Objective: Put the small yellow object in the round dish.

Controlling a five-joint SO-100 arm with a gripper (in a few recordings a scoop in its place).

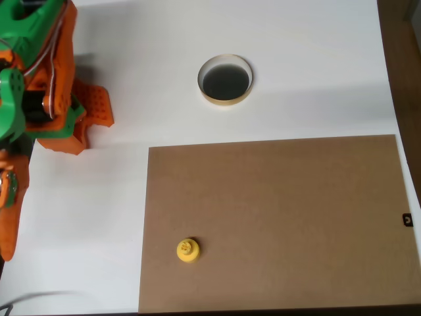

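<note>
The gripper (82, 122) sits at the table's (309, 39) left edge in the overhead view, holding nothing; whether its fingers are apart I cannot tell. The step in hand is probably the reach: cross onto the brown board (296, 217) and come down squarely over the small yellow object (188, 249), upright near the board's lower left corner. The round dish (225, 79), on bare table beyond the board's top edge, holds nothing.
</note>
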